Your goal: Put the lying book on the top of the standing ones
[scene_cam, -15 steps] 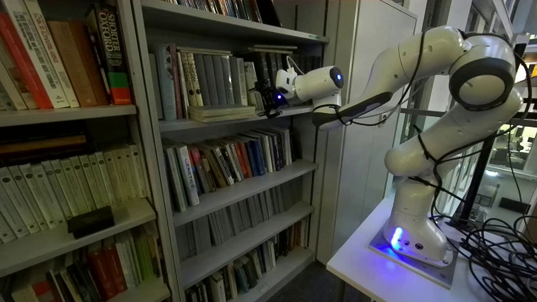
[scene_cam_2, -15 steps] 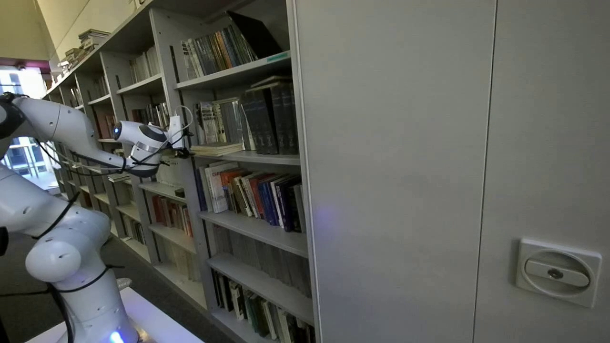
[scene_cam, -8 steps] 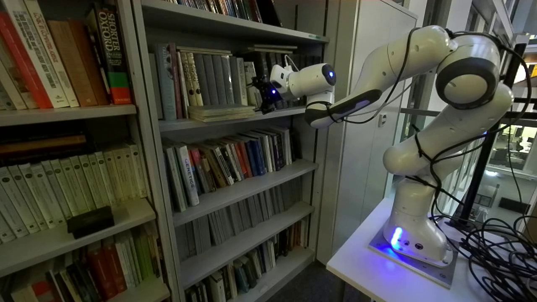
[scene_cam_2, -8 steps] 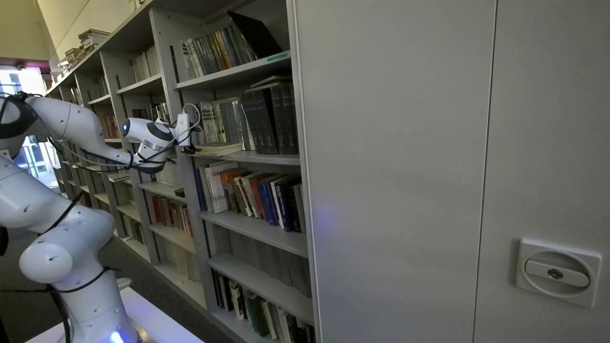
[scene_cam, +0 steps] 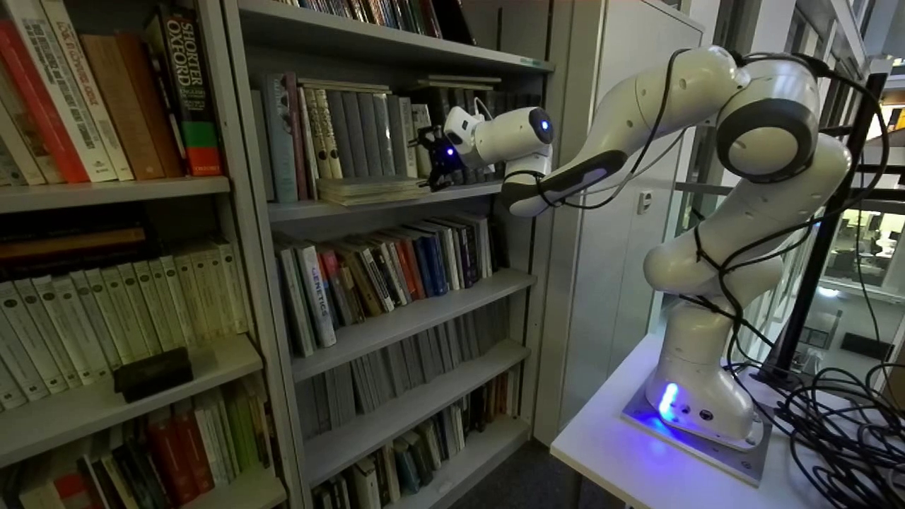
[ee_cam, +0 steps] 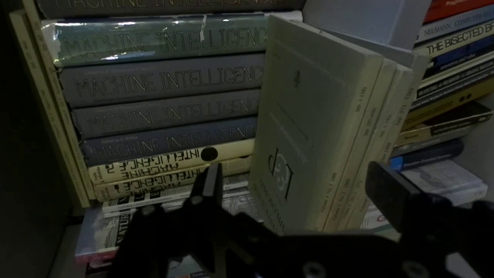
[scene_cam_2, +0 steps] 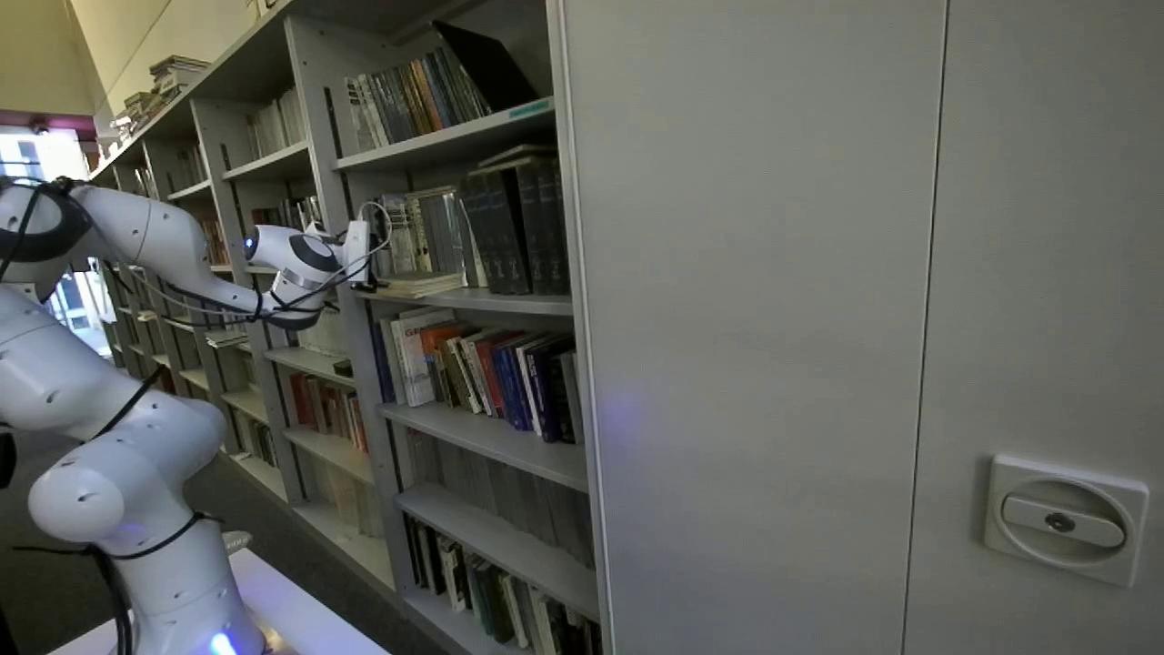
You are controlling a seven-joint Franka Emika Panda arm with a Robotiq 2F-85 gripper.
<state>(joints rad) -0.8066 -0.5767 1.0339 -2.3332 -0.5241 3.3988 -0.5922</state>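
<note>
The lying book is a stack of thin pale-green volumes flat on the shelf, in both exterior views; in the turned wrist view the stack appears upright. The standing ones, with grey and cream spines, rise behind it in both exterior views and in the wrist view. My gripper is open and empty at the near right end of the stack. In the wrist view the fingers appear on either side of the stack; contact is not visible. The gripper partly shows in an exterior view.
Thin pale books lie on top of the standing row, under the upper shelf. Dark volumes stand beside the row. The shelf below holds colourful books. A metal upright separates the bays.
My gripper has moved toward the shelf and the lying stack, leftward in an exterior view, and slightly up at first. It stays open. The books have not moved.
</note>
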